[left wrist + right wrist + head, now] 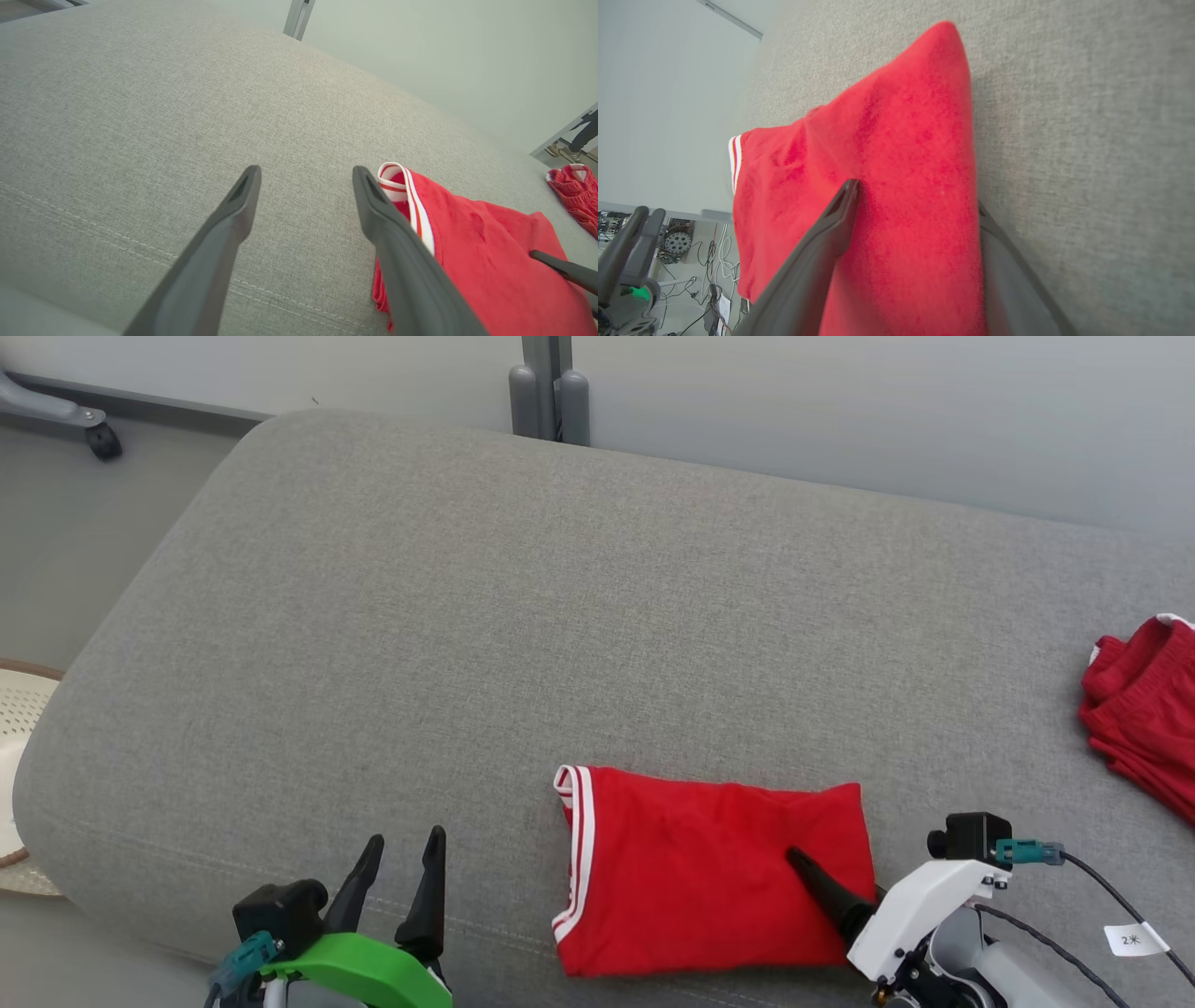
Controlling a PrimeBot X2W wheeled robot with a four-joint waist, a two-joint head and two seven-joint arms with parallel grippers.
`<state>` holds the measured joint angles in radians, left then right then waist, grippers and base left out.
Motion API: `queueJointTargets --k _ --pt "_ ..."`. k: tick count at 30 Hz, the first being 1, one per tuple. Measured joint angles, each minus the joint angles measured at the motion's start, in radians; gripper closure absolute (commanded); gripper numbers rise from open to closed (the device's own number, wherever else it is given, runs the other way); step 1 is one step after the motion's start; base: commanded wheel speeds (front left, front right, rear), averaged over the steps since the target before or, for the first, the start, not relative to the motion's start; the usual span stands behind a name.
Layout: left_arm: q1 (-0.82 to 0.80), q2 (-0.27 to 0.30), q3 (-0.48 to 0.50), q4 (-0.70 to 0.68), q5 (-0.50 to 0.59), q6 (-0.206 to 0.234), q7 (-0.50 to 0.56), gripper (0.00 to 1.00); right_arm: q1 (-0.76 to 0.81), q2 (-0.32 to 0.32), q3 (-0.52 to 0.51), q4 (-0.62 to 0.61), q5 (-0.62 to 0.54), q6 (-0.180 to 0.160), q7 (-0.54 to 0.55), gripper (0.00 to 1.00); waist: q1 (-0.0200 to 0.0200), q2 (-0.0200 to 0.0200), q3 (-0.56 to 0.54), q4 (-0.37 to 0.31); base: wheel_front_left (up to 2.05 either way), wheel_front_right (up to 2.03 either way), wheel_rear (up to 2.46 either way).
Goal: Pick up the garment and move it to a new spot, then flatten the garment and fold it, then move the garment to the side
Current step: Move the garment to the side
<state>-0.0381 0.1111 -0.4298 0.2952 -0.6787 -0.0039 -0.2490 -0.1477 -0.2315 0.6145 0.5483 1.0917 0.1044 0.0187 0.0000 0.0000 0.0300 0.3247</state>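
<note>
While the red garment [709,868] is lying as a compact rectangle on the grey cushion [467,616], close to the cushion's front edge and right of its middle, the task is looking well advanced. Its white-striped band is facing the cushion's left end, and the cloth is sitting smooth and doubled over. Placing, flattening and folding are therefore appearing done. What is seemingly left is carrying the garment off to one side of the cushion.

The right gripper [915,196] is reaching in from the cushion's front edge with its jaws spread. One finger is resting on top of the garment's right end. The other is sitting at that end's edge, though whether beside it or under it cannot be told. Nothing is being pinched yet.

The left gripper [405,837] is hovering over the cushion's front edge, left of its middle, with its jaws spread and empty.

A second red garment [1144,709] is lying crumpled at the cushion's right end.

No brand is showing. A small white tag [1131,940] on a black cable [1102,887] is showing a "2" followed by a mark too small to read.
</note>
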Motion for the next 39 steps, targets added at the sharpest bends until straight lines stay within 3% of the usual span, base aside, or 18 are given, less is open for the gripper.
queueJointTargets --k 2,3,6,17,33,39 --pt "0.015 0.001 0.014 -0.019 0.0 0.005 0.0 0.0 -0.009 0.004 0.007 0.01 0.001 0.001 0.001 0.02 0.0 0.0 -0.004 0.006 0.0 0.0 0.0" --pt "0.022 0.001 0.017 -0.027 0.0 0.006 0.0 0.0 -0.013 0.005 0.009 0.011 0.002 0.001 0.005 0.46 0.0 0.0 -0.007 0.007 0.0 0.0 0.0" --pt "0.045 0.0 0.029 -0.051 0.0 0.006 0.0 0.0 -0.019 0.006 0.015 0.015 0.01 0.01 0.015 1.0 0.0 0.0 -0.009 0.008 0.0 0.0 0.0" --pt "0.116 -0.001 0.051 -0.109 0.008 0.014 0.0 0.0 -0.074 -0.032 0.04 0.021 0.017 0.019 0.064 1.0 0.0 0.0 -0.022 -0.024 0.0 0.0 0.0" --pt "0.131 -0.002 0.019 -0.158 0.024 0.011 0.0 0.0 -0.334 -0.243 0.03 0.006 -0.008 0.019 0.212 1.0 0.0 0.0 0.003 -0.03 0.0 0.0 0.0" --pt "0.131 -0.003 0.029 -0.186 0.023 0.011 0.0 0.0 -0.448 -0.294 -0.018 0.006 -0.009 0.019 0.247 1.0 0.0 0.0 0.046 -0.024 0.0 0.0 0.0"
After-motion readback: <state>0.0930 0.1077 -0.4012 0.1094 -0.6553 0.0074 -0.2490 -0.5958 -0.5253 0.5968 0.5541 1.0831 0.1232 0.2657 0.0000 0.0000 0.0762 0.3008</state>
